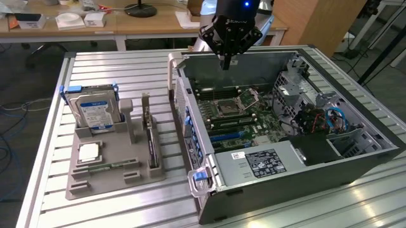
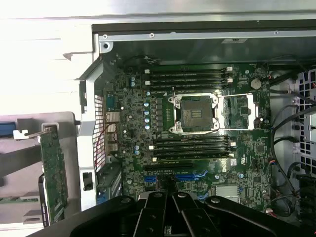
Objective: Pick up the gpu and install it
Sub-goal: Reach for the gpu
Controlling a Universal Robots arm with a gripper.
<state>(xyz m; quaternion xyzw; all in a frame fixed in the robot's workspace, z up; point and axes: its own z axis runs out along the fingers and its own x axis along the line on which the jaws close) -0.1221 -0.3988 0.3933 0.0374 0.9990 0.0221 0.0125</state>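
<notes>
We see the jaws pressed together and empty, hanging above the open computer case (image 1: 285, 185), over the motherboard (image 1: 238, 116). The gpu (image 1: 150, 137) sits well apart from the jaws, beyond the case's side wall. It stands on edge, it seems, in the grey holder (image 1: 95, 187) on the counter (image 1: 101, 71), beside the hard drive (image 1: 95, 111).
</notes>
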